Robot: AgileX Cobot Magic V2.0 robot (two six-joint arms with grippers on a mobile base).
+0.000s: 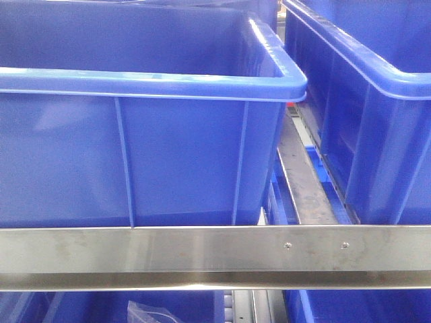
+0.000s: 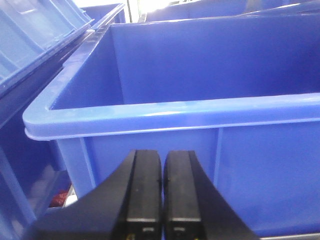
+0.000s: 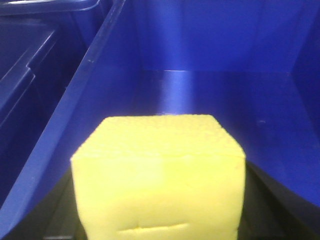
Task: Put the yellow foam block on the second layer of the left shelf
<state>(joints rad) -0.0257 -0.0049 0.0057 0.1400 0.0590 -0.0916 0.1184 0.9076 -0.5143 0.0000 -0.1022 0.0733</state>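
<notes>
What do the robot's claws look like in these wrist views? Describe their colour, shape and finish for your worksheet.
The left claw has two matte black fingers, flat and blocky, each with a small rectangular recess near the base. They widen into smooth black angled housings at either side. No cables or printed markings show. Of the right claw, only dark black edges are visible at the lower corners of its wrist view; its shape cannot be made out.

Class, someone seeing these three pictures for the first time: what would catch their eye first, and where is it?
The yellow foam block stands out at once, filling the lower middle of the right wrist view inside a blue bin. Next come the big blue bins in the front view, behind a steel shelf rail. The left gripper shows two black fingers pressed together before another bin.
</notes>
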